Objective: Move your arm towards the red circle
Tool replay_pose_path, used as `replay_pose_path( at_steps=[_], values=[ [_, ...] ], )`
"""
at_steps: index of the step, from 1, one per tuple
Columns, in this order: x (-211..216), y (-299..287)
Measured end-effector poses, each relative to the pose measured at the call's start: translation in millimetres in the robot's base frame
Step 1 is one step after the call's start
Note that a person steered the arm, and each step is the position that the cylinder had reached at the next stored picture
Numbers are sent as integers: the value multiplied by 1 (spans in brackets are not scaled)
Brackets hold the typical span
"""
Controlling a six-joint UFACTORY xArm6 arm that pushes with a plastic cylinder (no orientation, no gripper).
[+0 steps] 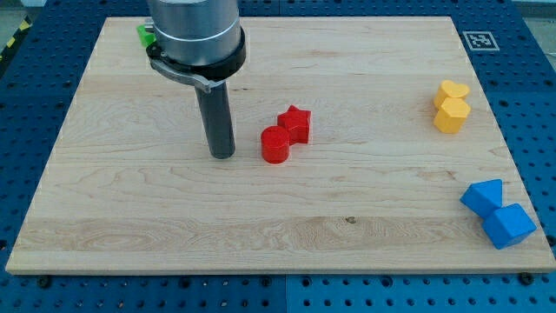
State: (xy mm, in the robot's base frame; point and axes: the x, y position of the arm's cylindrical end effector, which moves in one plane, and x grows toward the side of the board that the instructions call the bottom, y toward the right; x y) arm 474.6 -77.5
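Note:
The red circle (pixel 275 144) is a short red cylinder standing near the middle of the wooden board (pixel 287 217). A red star block (pixel 294 124) touches it on its upper right. My tip (pixel 223 156) rests on the board just to the view's left of the red circle, a small gap apart and about level with it. The dark rod rises from the tip into the arm's grey body (pixel 195 35) at the view's top.
A green block (pixel 145 35) peeks out behind the arm at the top left. A yellow heart (pixel 453 89) and a yellow hexagon (pixel 452 115) sit together at the right. Two blue blocks (pixel 483 196) (pixel 509 226) lie at the bottom right. A marker tag (pixel 479 39) is at the top right corner.

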Motion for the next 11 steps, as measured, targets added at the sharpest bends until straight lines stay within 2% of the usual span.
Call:
replay_pose_path(
  at_steps=[6, 11],
  values=[
    [0, 6],
    [0, 42]
  ],
)
